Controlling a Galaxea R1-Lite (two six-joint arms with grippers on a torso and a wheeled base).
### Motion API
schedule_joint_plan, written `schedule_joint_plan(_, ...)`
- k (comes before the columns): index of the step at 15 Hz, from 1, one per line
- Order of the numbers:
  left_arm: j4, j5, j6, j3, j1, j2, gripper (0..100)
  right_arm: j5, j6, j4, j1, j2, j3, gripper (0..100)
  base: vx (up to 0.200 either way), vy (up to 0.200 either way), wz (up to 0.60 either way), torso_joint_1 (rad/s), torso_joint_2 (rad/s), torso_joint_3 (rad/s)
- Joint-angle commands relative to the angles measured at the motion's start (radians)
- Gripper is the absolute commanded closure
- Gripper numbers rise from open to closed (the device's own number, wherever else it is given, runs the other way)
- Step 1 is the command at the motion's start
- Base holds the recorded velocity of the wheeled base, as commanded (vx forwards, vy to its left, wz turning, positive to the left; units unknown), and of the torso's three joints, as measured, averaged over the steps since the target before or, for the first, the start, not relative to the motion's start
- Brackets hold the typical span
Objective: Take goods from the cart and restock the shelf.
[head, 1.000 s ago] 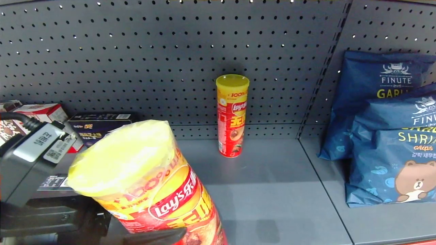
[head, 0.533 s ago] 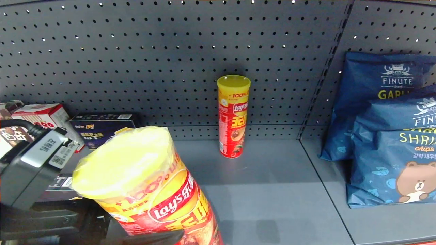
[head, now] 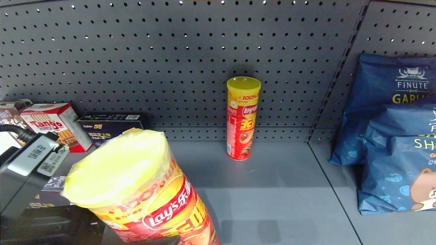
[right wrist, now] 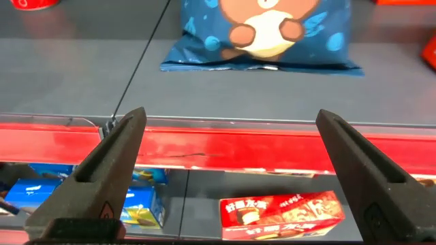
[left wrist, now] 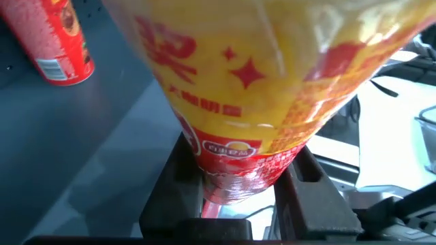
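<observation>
A yellow-lidded red chips can (head: 136, 190), wrapped in clear film, fills the lower left of the head view, tilted over the front of the grey shelf (head: 272, 190). My left gripper (left wrist: 242, 187) is shut on its lower end, one black finger (left wrist: 178, 170) on each side. A second, matching chips can (head: 243, 119) stands upright at the back of the shelf against the pegboard, also seen from the left wrist as the can (left wrist: 58, 41). My right gripper (right wrist: 235, 177) stands open and holds nothing, low in front of the shelf's red edge strip (right wrist: 238, 146).
Blue snack bags (head: 391, 129) lean at the right of the shelf; the bear-print bag (right wrist: 266, 30) lies near its front. Snack boxes (head: 54, 124) and a dark box (head: 109, 126) sit at the back left. Boxed goods (right wrist: 286, 211) fill the shelf below.
The whole head picture has shifted to the right, so the camera has moved. The held can stays in my left gripper and sits slightly lower in the picture.
</observation>
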Motion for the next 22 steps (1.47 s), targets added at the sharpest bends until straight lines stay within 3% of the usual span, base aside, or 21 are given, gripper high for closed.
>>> schedule_joint_plan(1,0.0,0.0,0.0,0.0,0.0,-0.001,100,0.001,0.0,0.0,0.0,0.0,0.0,0,0.0,0.0,0.0,0.0,0.0,0.0)
schedule_joint_plan(10,-0.002,0.0,-0.002,0.01,0.003,-0.007,100,0.004,-0.02,-0.006,0.0,0.0,-0.006,0,0.0,0.0,0.0,0.0,0.0,0.0)
schedule_joint_plan(12,0.0,0.0,-0.002,0.016,0.011,-0.007,100,0.085,0.018,-0.006,0.012,0.268,-0.301,0,0.0,0.0,0.0,0.0,0.0,0.0)
schedule_joint_plan(13,0.0,0.0,-0.002,0.017,0.011,-0.007,100,0.105,0.026,-0.018,0.015,0.299,-0.322,0,0.0,0.0,0.0,0.0,0.0,0.0)
schedule_joint_plan(15,-0.003,0.0,-0.003,0.019,0.014,-0.007,100,0.266,-0.037,0.028,0.057,0.365,-0.48,0,0.0,0.0,0.0,0.0,0.0,0.0)
schedule_joint_plan(19,-0.006,-0.002,-0.009,0.014,0.048,-0.006,100,0.444,-0.045,0.039,0.067,0.572,-0.615,0,0.0,0.0,0.0,0.0,0.0,0.0)
schedule_joint_plan(22,-0.003,0.0,-0.011,0.013,0.051,-0.004,100,0.449,-0.15,0.035,0.158,0.725,-0.652,0,0.0,0.0,0.0,0.0,0.0,0.0)
